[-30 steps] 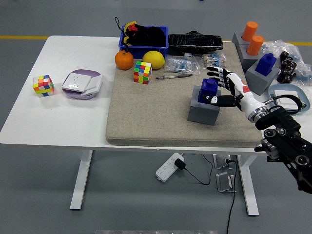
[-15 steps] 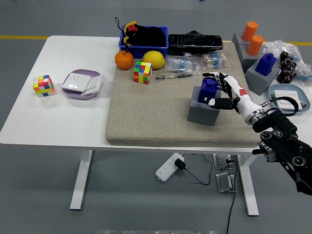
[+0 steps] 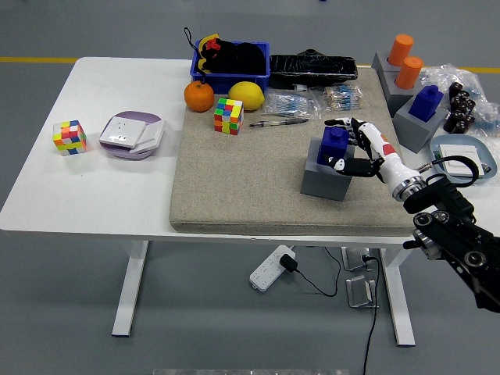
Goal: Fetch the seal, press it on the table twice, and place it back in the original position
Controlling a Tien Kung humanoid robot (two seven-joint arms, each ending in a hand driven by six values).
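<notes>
Blue seal (image 3: 334,141) sits in its grey holder (image 3: 326,176) on the beige mat (image 3: 242,176); our right hand (image 3: 357,148) has fingers curled around it, apparently touching. We judge fetch step: next, firm the grip and lift straight up.

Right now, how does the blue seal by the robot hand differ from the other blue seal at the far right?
The near blue seal stands on the beige mat in a squarish grey holder, with the right robot hand around it. The far blue seal sits off the mat in a sloped grey holder, with no hand near it. Both are blue, upright and seated in their holders.
</notes>
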